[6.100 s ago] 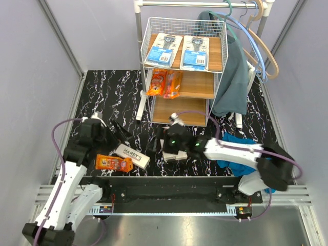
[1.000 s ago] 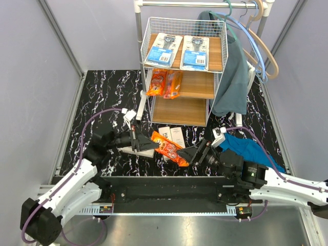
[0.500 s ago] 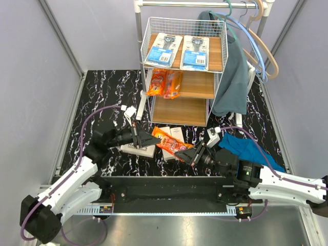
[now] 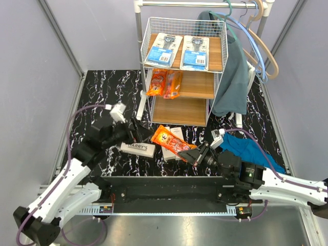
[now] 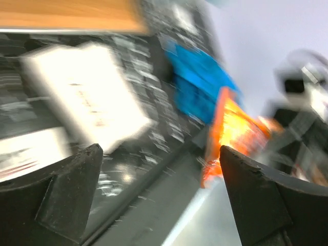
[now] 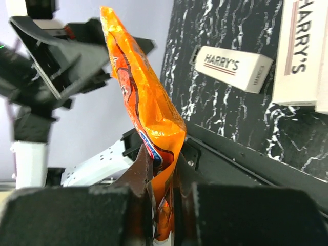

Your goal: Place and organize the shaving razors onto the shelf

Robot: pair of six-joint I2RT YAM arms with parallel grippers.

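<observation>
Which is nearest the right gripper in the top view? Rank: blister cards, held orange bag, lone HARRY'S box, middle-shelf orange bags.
1. Held orange bag, in the right gripper.
2. Lone HARRY'S box, off to the left.
3. Middle-shelf orange bags, behind.
4. Blister cards, top of the shelf.

Setting, as I read it from my console: a robotics lab cell, dressed up as a shop corner.
- Plain grey partition panels [image 4: 31, 66] close it in on three sides.
- A slotted metal rail [image 4: 169, 210] at the near edge carries my two cabled arms, left arm [image 4: 61, 182] and right arm [image 4: 287, 187].
- Black marbled worktop [image 4: 107, 87].
- Props: small shelf [image 4: 180, 110], clothes rail [image 4: 200, 4] with hangers [image 4: 259, 56].
</observation>
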